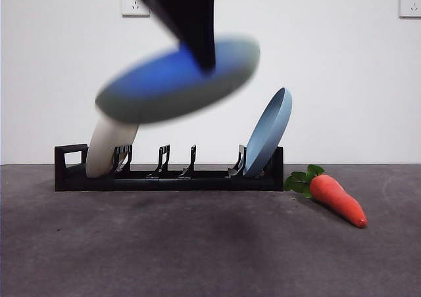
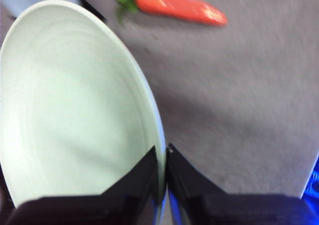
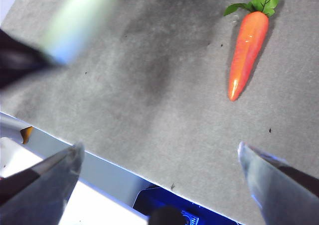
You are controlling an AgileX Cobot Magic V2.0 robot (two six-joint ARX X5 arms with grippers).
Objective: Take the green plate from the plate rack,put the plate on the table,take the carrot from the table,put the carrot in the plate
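The left gripper [image 2: 162, 158] is pinching the matte, ringed green plate [image 2: 70, 110] by its rim above the plate rack [image 1: 169, 177], plate tilting. The right gripper [image 3: 159, 160] is hanging spread wide over the mottled bench [image 3: 149, 85], where the tapered carrot [image 3: 245, 53] is lying.

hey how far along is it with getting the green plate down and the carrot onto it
Done: the green plate is out of the plate rack, where only the cream-white plate and blue plate remain. In hand: the left gripper holds the plate's rim, jaws shut, in the air above the table. Left: set it down, then move the carrot, which lies untouched beside the rack. The right gripper waits open.
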